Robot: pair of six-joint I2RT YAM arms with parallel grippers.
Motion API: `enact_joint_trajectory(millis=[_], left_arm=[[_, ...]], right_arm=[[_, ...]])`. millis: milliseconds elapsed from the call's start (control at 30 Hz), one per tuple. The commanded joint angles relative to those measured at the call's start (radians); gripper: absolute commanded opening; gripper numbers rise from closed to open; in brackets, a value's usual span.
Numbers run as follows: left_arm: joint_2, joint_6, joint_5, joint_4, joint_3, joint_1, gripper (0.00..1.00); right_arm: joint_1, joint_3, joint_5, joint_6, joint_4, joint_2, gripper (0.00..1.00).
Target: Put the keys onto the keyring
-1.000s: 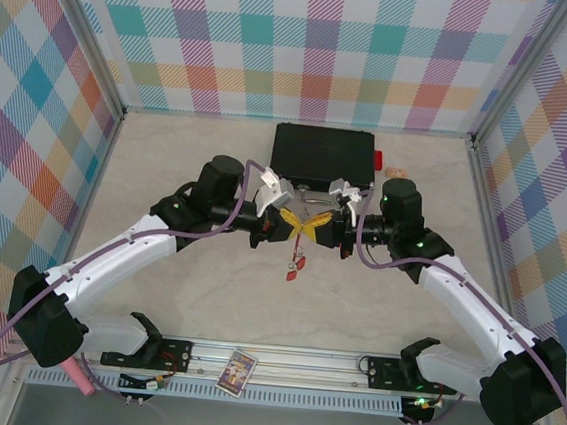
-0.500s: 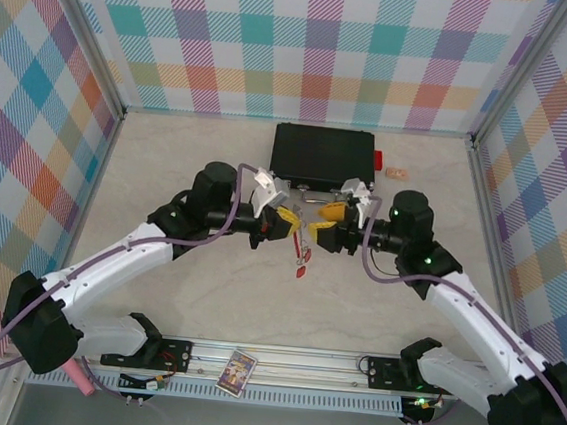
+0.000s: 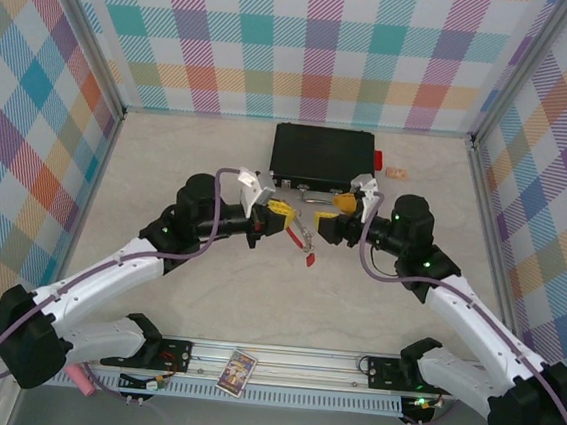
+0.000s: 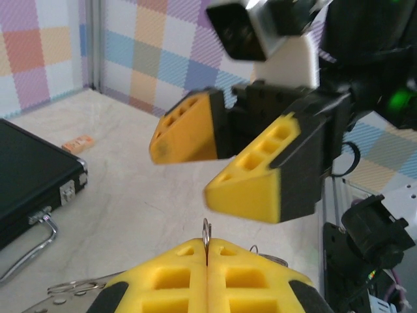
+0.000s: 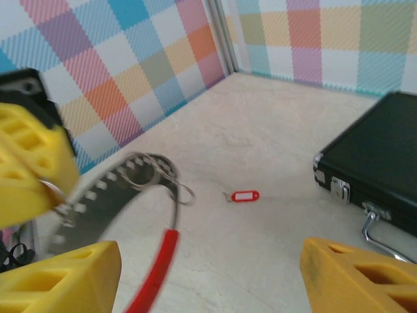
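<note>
Nothing legible; the red key tag (image 5: 245,195), ahead of the jaws of the right gripper (image 5: 208,261), has a white label, seemingly blank; the card (image 3: 237,372) far behind both jaws is too small to read.

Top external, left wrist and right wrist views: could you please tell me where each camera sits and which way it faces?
Top external: above and behind the arms, looking down at the table; both arms show.
Left wrist: on the left arm, facing the open right gripper; its own left gripper, shut on the keyring, shows below.
Right wrist: on the right arm, facing the keyring and a key tag on the table; its own open fingers show.
Shared: both wrist views show the case.
</note>
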Motion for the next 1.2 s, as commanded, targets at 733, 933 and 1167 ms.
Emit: enact_joint_trajectory(millis=[733,933,1167], left_arm=[[-0.031,-0.102,0.044,0.188,-0.029,-0.001,0.00],[-0.017,-0.118,0.066,0.204,-0.018,-0.001,0.00],[-0.014,-0.130,0.087,0.205,-0.014,-0.001,0.00]], right_arm=[[-0.021,0.023,-0.388,0.174,0.337,0.067,0.41],[-0.021,0.044,-0.480,0.233,0.394,0.097,0.37],[-0.021,0.056,-0.503,0.250,0.416,0.127,0.33]])
